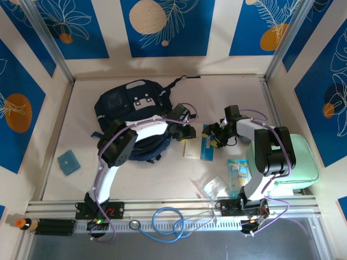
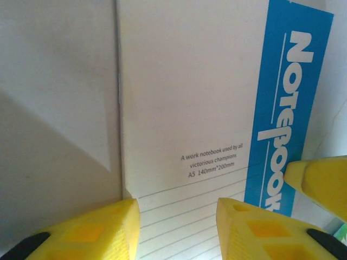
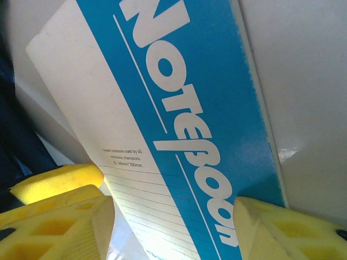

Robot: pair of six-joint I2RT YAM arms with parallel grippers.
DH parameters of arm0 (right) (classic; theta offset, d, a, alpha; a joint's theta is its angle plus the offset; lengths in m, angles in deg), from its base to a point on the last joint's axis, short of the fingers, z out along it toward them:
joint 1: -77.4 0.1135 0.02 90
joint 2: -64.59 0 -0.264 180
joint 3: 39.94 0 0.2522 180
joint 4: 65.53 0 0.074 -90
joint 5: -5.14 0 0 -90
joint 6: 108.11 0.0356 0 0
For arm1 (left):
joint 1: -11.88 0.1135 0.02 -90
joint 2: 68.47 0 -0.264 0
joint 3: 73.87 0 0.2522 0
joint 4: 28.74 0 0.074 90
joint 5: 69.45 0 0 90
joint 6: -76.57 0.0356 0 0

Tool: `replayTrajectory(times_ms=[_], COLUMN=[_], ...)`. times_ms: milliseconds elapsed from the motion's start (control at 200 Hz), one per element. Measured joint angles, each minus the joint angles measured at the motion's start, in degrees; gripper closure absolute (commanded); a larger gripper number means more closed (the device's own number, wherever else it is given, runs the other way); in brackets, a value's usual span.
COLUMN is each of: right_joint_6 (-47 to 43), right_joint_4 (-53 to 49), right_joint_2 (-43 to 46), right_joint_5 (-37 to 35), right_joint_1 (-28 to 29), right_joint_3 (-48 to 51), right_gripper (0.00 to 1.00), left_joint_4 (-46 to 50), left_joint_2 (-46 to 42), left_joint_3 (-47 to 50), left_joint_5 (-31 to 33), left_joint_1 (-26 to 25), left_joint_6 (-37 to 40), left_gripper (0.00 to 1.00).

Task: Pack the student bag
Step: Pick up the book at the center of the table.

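The student bag (image 1: 133, 105), a dark navy backpack, lies at the back left of the table under my left arm. Just right of it a white notebook (image 1: 199, 145) with a blue band lies on the table. My left gripper (image 1: 186, 134) is over its left side and my right gripper (image 1: 215, 136) over its right side. In the left wrist view the left gripper (image 2: 179, 230) stands open, its yellow fingers (image 2: 81, 233) spread over the notebook's (image 2: 184, 108) white part. In the right wrist view the right gripper (image 3: 173, 227) is open across the notebook (image 3: 179, 108), one finger (image 3: 287, 227) at the blue edge.
A mint green zip case (image 1: 295, 162) lies at the right beside the right arm. A printed packet (image 1: 238, 172) and a clear plastic bag (image 1: 212, 187) lie near the front. A teal square (image 1: 69, 162) sits at the left. A blue tube loop (image 1: 168, 222) lies on the front rail.
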Motion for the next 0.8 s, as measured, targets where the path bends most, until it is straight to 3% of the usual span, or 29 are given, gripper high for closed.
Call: replayTrajectory(times_ms=[390, 800], right_joint_6=[0.0, 0.0], right_joint_4=[0.2, 0.5], right_joint_2=[0.0, -0.3], right_joint_5=[0.0, 0.0], right_joint_1=[0.1, 0.4], right_joint_3=[0.0, 0.0], right_gripper=[0.39, 0.39], left_joint_4=[0.2, 0.7], left_joint_2=[-0.5, -0.9], left_joint_3=[-0.1, 0.8], left_joint_5=[2.5, 4.5], left_joint_1=[-0.4, -0.4], left_joint_6=[1.1, 1.0], left_gripper=[0.54, 0.60])
